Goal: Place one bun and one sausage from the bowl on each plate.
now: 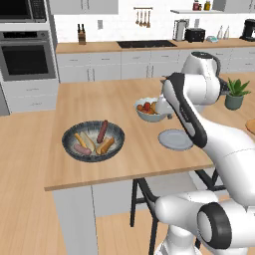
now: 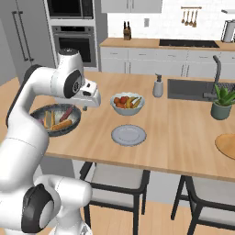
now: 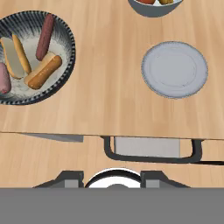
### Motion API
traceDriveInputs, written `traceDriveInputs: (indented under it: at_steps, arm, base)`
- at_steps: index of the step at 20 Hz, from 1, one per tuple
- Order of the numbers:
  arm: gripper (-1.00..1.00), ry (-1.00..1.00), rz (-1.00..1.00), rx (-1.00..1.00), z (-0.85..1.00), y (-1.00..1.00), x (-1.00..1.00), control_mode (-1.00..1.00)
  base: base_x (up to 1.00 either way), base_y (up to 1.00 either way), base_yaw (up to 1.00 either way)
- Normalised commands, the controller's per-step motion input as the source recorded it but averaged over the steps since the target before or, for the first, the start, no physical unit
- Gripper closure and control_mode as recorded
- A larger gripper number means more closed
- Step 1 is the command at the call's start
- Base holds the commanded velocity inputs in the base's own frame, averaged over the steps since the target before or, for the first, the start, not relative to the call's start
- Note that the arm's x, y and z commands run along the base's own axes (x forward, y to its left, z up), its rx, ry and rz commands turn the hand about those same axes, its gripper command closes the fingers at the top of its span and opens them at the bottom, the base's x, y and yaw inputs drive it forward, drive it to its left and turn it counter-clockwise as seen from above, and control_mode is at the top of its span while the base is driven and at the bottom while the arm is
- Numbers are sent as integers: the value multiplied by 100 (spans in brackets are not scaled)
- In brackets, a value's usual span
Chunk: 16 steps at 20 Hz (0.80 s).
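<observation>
The dark bowl sits near the island's front left. In it lie a dark reddish sausage, a paler pink sausage, and golden-tan buns, one of them split open. The grey-blue plate lies bare, right of the bowl. The tan plate is far right. My gripper hangs open above the island's front edge, between bowl and plate, holding nothing.
A white fruit bowl stands just behind the grey-blue plate. A soap dispenser, a sink and a potted plant are further right. A dark-framed stool is tucked under the island's edge.
</observation>
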Motion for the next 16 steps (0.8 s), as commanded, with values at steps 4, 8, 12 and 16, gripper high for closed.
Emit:
traceDriveInputs:
  at_steps: [4,8,12,16]
  arm:
    - [-100,4,0,0,-11,55,-2,-100]
    - [-100,9,-2,-5,-35,100,0,-100]
    - [-100,17,-9,3,-30,99,16,-100]
    - [-100,14,-12,7,-52,71,29,-100]
  base:
    - [0,0,0]
    - [0,0,0]
    - [0,0,0]
    - [0,0,0]
